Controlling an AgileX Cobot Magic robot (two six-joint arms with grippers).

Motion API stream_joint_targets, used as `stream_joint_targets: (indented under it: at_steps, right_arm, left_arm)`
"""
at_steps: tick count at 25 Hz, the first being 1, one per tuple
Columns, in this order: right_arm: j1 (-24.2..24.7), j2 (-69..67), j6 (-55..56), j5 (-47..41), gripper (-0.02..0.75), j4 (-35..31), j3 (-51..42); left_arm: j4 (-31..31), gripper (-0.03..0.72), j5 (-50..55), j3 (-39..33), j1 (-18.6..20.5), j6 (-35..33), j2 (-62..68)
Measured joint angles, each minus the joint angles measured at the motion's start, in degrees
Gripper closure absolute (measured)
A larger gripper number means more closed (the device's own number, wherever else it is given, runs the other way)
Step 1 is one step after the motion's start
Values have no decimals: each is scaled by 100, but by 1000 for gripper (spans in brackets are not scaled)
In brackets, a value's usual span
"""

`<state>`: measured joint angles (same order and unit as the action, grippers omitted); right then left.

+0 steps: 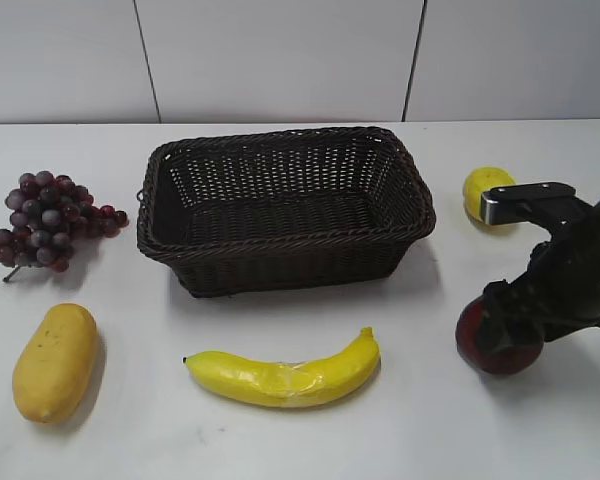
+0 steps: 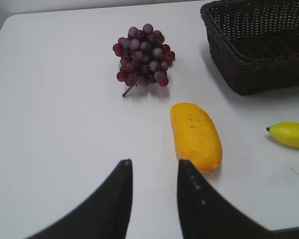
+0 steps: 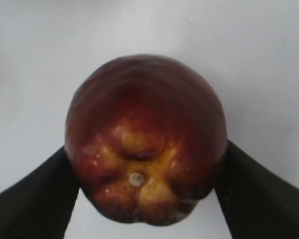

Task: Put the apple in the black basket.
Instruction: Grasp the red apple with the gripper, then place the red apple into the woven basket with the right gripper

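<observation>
Two black fingers (image 3: 35, 199) of the right gripper (image 3: 145, 194) clamped on the apple (image 3: 145, 139), dimpled end turned toward the wrist camera, roundish so no real long axis. Sitting on the table (image 1: 400, 420) right of the banana (image 1: 285, 375), well clear of the black basket (image 1: 285, 205). Left gripper (image 2: 152, 172) slightly parted, holding nothing.

banana (image 1: 285, 376) before basket (image 1: 285, 275), apple (image 1: 495, 345) seemingly right

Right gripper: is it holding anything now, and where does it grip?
The right gripper is shut on the dark red round apple, one finger on each side at its widest part. The left gripper holds nothing.
</observation>
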<state>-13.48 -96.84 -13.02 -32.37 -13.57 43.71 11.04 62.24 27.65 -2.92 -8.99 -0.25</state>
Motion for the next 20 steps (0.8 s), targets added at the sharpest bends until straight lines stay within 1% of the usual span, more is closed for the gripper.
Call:
stream_joint_targets:
  at_steps: [6,11,15,18,20]
  right_arm:
    - [0,-71,0,-197,148,5,286]
    - [0,-54,2,-999,148,10,824]
    - [0,309,2,-1466,148,16,1250]
    - [-10,729,7,-1772,148,11,1742]
    - [-100,938,9,-1863,149,17,2142]
  left_arm:
    - [0,454,0,0,0,0,0]
    - [0,454,0,0,0,0,0]
    - [0,454,0,0,0,0,0]
    - [0,454,0,0,0,0,0]
    - [0,454,0,0,0,0,0]
